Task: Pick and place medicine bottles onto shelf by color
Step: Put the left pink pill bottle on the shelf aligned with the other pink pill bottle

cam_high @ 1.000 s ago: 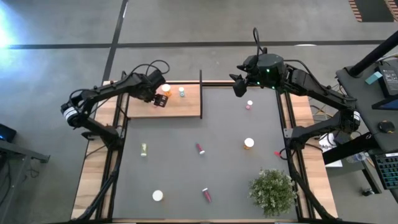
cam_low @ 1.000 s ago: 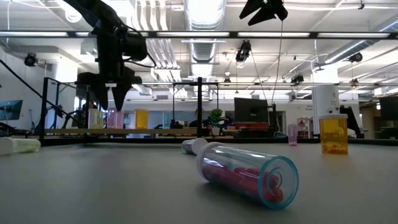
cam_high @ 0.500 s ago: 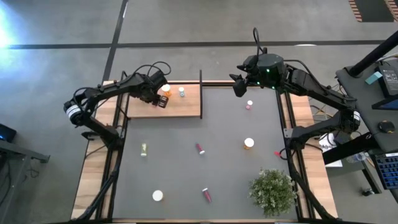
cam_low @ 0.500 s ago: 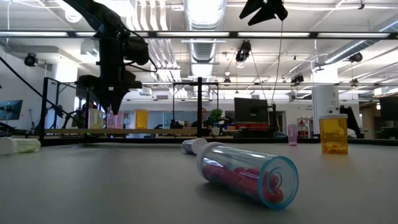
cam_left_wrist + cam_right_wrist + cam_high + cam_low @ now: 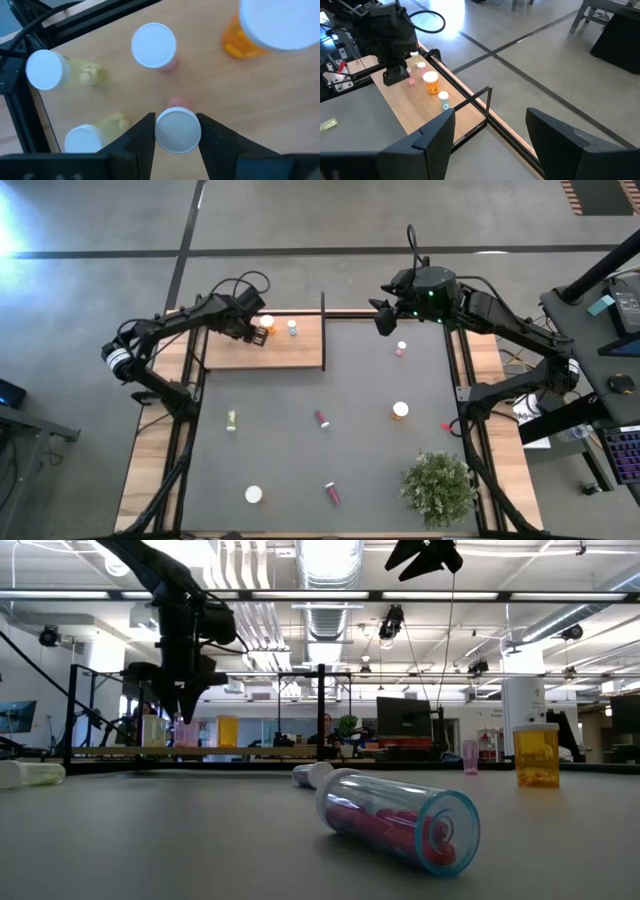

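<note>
The left gripper [image 5: 176, 131] pinches the white cap of a small pink bottle [image 5: 177, 129] standing on the light-wood shelf [image 5: 300, 350]. Just beyond its fingers stand another pink bottle [image 5: 154, 46], two yellow-green ones and an orange bottle [image 5: 272, 27], leaving little room. The right gripper [image 5: 384, 317], spread wide, hangs near the table's far edge.

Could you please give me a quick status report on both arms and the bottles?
Left gripper over the shelf, fingers around a pink bottle. Right gripper open, waiting above the table's far edge. Other bottles stand close around.
</note>
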